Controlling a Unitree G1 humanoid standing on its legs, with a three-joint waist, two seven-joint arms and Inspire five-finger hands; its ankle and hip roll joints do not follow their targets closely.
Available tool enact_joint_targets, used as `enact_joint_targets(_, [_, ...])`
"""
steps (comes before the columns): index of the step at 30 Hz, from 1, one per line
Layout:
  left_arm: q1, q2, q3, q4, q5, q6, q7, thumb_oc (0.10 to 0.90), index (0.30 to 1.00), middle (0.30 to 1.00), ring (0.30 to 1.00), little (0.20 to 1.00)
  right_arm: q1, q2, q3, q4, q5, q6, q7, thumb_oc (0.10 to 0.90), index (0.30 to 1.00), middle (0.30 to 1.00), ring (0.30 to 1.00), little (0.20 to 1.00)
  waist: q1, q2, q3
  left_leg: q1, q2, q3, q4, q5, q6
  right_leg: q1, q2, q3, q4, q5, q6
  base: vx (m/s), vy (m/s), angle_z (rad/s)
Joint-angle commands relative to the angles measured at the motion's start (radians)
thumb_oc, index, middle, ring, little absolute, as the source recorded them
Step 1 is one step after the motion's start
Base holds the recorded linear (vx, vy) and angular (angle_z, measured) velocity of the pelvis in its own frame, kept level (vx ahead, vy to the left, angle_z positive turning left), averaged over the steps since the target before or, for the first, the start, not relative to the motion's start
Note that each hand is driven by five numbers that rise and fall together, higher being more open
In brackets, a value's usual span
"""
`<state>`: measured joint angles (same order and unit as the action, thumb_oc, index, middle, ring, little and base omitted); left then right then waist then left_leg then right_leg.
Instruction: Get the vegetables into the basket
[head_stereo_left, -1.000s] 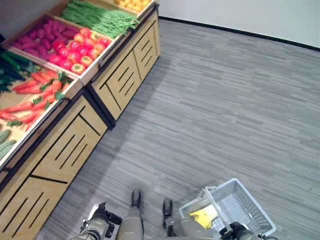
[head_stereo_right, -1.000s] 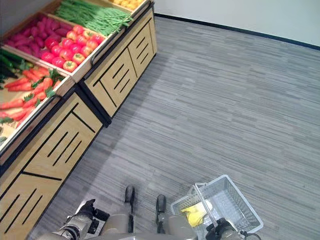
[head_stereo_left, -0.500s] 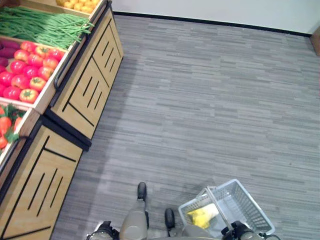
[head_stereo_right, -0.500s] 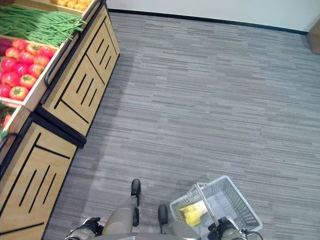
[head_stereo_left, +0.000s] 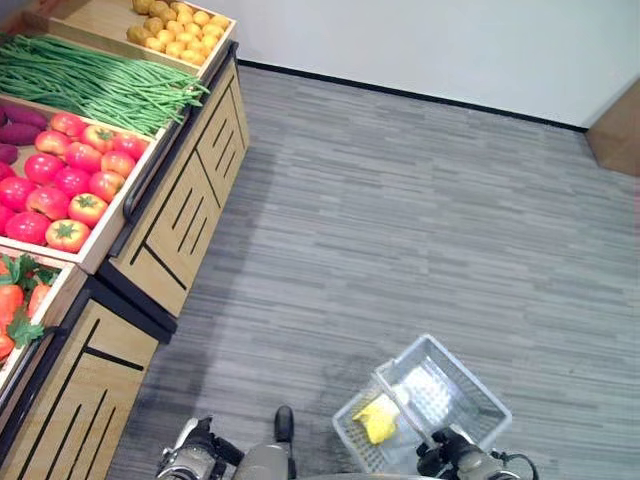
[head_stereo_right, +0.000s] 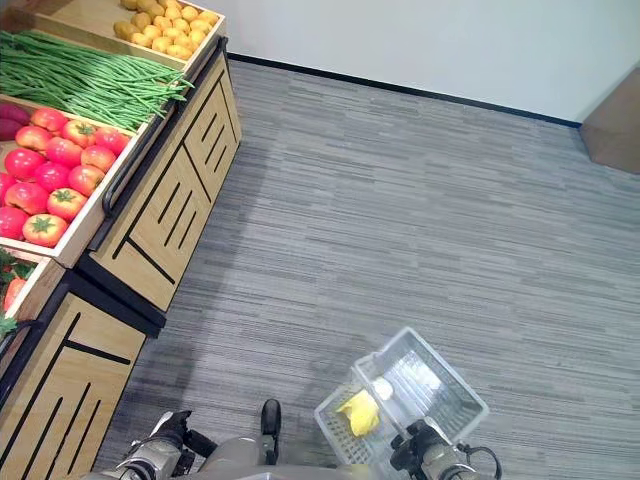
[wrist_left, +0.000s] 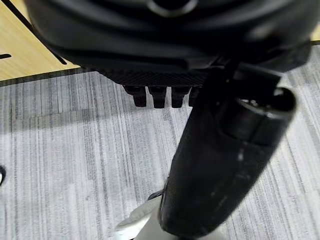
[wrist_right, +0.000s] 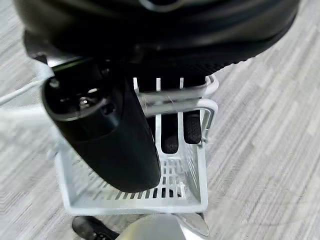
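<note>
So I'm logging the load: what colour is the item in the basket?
Yellow; the item lies inside the white basket, clearest in the left eye view.

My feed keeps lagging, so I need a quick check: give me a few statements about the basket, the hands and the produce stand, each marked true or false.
1. The white wire basket hangs from the right hand, whose fingers curl round its handle. True.
2. The basket is empty. False: a yellow item lies inside it.
3. The left hand holds a tomato. False: it holds nothing, its fingers hanging over the grey floor.
4. The red tomatoes sit in a wooden bin between the green beans and the orange carrots. True.
5. The basket rests on top of the wooden produce stand. False: it hangs over the floor, apart from the stand.
</note>
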<state>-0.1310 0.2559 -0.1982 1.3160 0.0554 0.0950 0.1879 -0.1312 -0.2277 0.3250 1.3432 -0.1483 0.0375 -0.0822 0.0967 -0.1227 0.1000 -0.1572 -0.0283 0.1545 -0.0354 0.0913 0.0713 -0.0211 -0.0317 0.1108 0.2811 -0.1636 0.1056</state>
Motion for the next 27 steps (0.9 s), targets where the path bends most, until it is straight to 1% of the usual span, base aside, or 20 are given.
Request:
enact_joint_targets(1, [0.001,0.014,0.02,-0.001,0.006,0.006,-0.004,0.9,1.0,1.0,1.0,1.0,0.02,-0.056,-0.001,-0.043,0.003,0.023,-0.009,0.4,0.3,0.3,0.3,0.3,0.011,-0.024,0.055,-0.037,0.002,0.003,0.059,-0.036,-0.037,0.002,-0.144,-0.035,-0.02,0.302,0.076,0.07,0.049,0.14])
enact_joint_targets(2, [-0.001,0.016,0.024,-0.002,0.005,0.006,-0.004,0.9,1.0,1.0,1.0,1.0,0.018,-0.055,-0.001,-0.047,0.003,0.023,-0.01,0.4,0.3,0.3,0.3,0.3,0.015,-0.023,0.055,-0.019,0.005,0.006,0.048,-0.043,-0.041,-0.02,-0.167,-0.076,-0.041,0.314,0.071,0.1,0.024,0.09])
enact_joint_targets(4, [-0.004,0.018,0.024,-0.001,0.004,0.007,-0.004,0.9,1.0,1.0,1.0,1.0,0.018,-0.054,-0.003,-0.052,0.006,0.023,-0.01,0.4,0.3,0.3,0.3,0.3,0.002,-0.015,0.061,0.007,0.003,-0.015,0.028,-0.045,-0.047,-0.053,-0.163,-0.087,-0.077,0.311,0.062,0.1,0.001,-0.01])
enact_joint_targets(5, [-0.004,0.018,0.024,0.0,0.004,0.007,-0.004,0.9,1.0,1.0,1.0,1.0,0.018,-0.054,-0.003,-0.052,0.006,0.023,-0.01,0.4,0.3,0.3,0.3,0.3,-0.001,-0.015,0.063,0.01,0.003,-0.018,0.027,-0.045,-0.047,-0.05,-0.163,-0.091,-0.076,0.308,0.062,0.15,0.027,0.14])
enact_joint_targets(6, [-0.016,0.018,0.016,-0.003,0.0,0.005,-0.005,0.9,1.0,1.0,1.0,1.0,0.013,-0.054,0.002,-0.06,0.008,0.018,-0.012,0.4,0.3,0.3,0.3,0.3,-0.024,0.002,0.083,0.035,0.003,-0.052,0.014,-0.046,-0.05,-0.118,-0.136,-0.064,-0.112,0.294,0.055,0.16,0.03,0.49])
enact_joint_targets(8, [-0.026,0.018,0.007,-0.003,0.002,0.004,-0.003,0.9,1.0,1.0,1.0,1.0,0.008,-0.054,0.009,-0.062,0.014,0.016,-0.019,0.4,0.3,0.3,0.3,0.3,-0.05,0.013,0.113,0.065,-0.002,-0.094,0.003,-0.05,-0.051,-0.17,-0.11,-0.034,-0.133,0.289,0.051,0.17,0.034,0.68])
enact_joint_targets(10, [-0.032,0.021,0.003,-0.002,0.0,0.002,-0.003,0.9,1.0,1.0,1.0,1.0,0.009,-0.051,0.012,-0.071,0.023,0.015,-0.021,0.4,0.3,0.3,0.3,0.3,-0.069,0.014,0.138,0.084,-0.012,-0.135,0.009,-0.058,-0.049,-0.217,-0.089,0.002,-0.129,0.309,0.053,0.13,-0.003,0.92])
enact_joint_targets(11, [-0.035,0.022,0.003,-0.002,0.0,0.002,-0.002,0.9,1.0,1.0,1.0,1.0,0.013,-0.05,0.013,-0.078,0.029,0.014,-0.021,0.4,0.3,0.3,0.3,0.3,-0.078,0.012,0.15,0.089,-0.018,-0.156,0.019,-0.064,-0.048,-0.214,-0.087,0.004,-0.121,0.309,0.055,0.1,-0.019,1.08])
enact_joint_targets(12, [-0.036,0.022,0.0,-0.003,0.001,0.001,-0.003,0.9,1.0,1.0,1.0,1.0,0.017,-0.049,0.015,-0.08,0.031,0.013,-0.02,0.4,0.3,0.3,0.3,0.3,-0.084,0.011,0.156,0.087,-0.026,-0.179,0.024,-0.062,-0.045,-0.208,-0.083,0.014,-0.108,0.301,0.053,0.06,-0.028,1.11])
enact_joint_targets(14, [-0.038,0.02,0.002,-0.001,0.005,0.003,-0.003,0.9,1.0,1.0,1.0,1.0,0.019,-0.047,0.014,-0.081,0.035,0.012,-0.023,0.4,0.3,0.3,0.3,0.3,-0.08,0.012,0.156,0.078,-0.035,-0.203,0.032,-0.066,-0.042,-0.173,-0.083,0.031,-0.098,0.26,0.05,0.02,-0.034,1.34])
enact_joint_targets(17, [-0.035,0.021,0.009,0.001,-0.002,0.002,0.001,0.9,1.0,1.0,1.0,1.0,0.009,-0.05,0.018,-0.078,0.036,0.011,-0.023,0.4,0.3,0.3,0.3,0.3,-0.072,0.009,0.142,0.078,-0.044,-0.243,0.031,-0.08,-0.04,-0.163,-0.058,0.113,-0.116,0.259,0.051,0.09,-0.067,0.59])
enact_joint_targets(18, [-0.036,0.023,0.008,0.002,-0.004,0.003,0.002,0.9,1.0,1.0,1.0,1.0,0.006,-0.051,0.021,-0.078,0.035,0.01,-0.023,0.4,0.3,0.3,0.3,0.3,-0.07,0.008,0.142,0.079,-0.043,-0.255,0.035,-0.083,-0.043,-0.179,-0.049,0.131,-0.131,0.265,0.051,0.16,-0.136,-0.21])
enact_joint_targets(19, [-0.04,0.025,0.004,0.006,-0.008,0.003,0.004,0.9,1.0,1.0,1.0,1.0,-0.001,-0.054,0.031,-0.08,0.031,0.008,-0.024,0.4,0.3,0.3,0.3,0.3,-0.071,0.005,0.148,0.085,-0.043,-0.285,0.038,-0.088,-0.044,-0.233,-0.027,0.157,-0.157,0.285,0.053,0.27,-0.206,-0.22])
enact_joint_targets(20, [-0.05,0.024,-0.002,0.009,-0.013,0.002,0.011,0.9,1.0,1.0,1.0,1.0,-0.005,-0.059,0.034,-0.086,0.036,0.005,-0.028,0.4,0.3,0.3,0.3,0.3,-0.094,0.007,0.168,0.102,-0.049,-0.341,0.046,-0.107,-0.046,-0.296,0.011,0.184,-0.157,0.309,0.057,0.29,-0.198,0.1])
enact_joint_targets(21, [-0.05,0.025,-0.003,0.008,-0.014,0.002,0.01,0.9,1.0,1.0,1.0,1.0,0.0,-0.059,0.033,-0.09,0.039,0.006,-0.027,0.4,0.3,0.3,0.3,0.3,-0.1,0.007,0.174,0.111,-0.052,-0.363,0.047,-0.111,-0.05,-0.303,0.015,0.182,-0.146,0.311,0.061,0.23,-0.179,0.96])
enact_joint_targets(22, [-0.05,0.025,-0.006,0.009,-0.008,0.005,0.006,0.9,1.0,1.0,1.0,1.0,0.01,-0.059,0.03,-0.095,0.042,0.006,-0.027,0.4,0.3,0.3,0.3,0.3,-0.104,0.003,0.172,0.114,-0.061,-0.386,0.054,-0.111,-0.055,-0.283,0.014,0.194,-0.146,0.303,0.059,0.12,-0.182,1.56])
enact_joint_targets(23, [-0.05,0.017,-0.003,0.012,-0.011,0.006,0.008,0.9,1.0,1.0,1.0,1.0,0.012,-0.06,0.028,-0.089,0.044,0.01,-0.029,0.4,0.3,0.3,0.3,0.3,-0.109,0.008,0.165,0.111,-0.06,-0.417,0.052,-0.107,-0.058,-0.256,0.017,0.198,-0.143,0.275,0.041,0.11,-0.184,1.82])
enact_joint_targets(25, [-0.041,0.008,-0.001,0.015,-0.018,0.009,0.011,0.9,1.0,1.0,1.0,1.0,0.011,-0.067,0.032,-0.082,0.036,0.013,-0.027,0.4,0.3,0.3,0.3,0.3,-0.104,0.017,0.155,0.115,-0.046,-0.428,0.051,-0.105,-0.066,-0.249,0.03,0.175,-0.131,0.257,0.022,0.12,-0.185,1.63])
enact_joint_targets(27, [-0.04,0.006,-0.004,0.014,-0.019,0.01,0.011,0.9,1.0,1.0,1.0,1.0,0.009,-0.069,0.036,-0.083,0.035,0.013,-0.027,0.4,0.3,0.3,0.3,0.3,-0.104,0.02,0.154,0.115,-0.043,-0.434,0.055,-0.106,-0.07,-0.247,0.032,0.167,-0.127,0.25,0.018,0.04,-0.122,0.75])
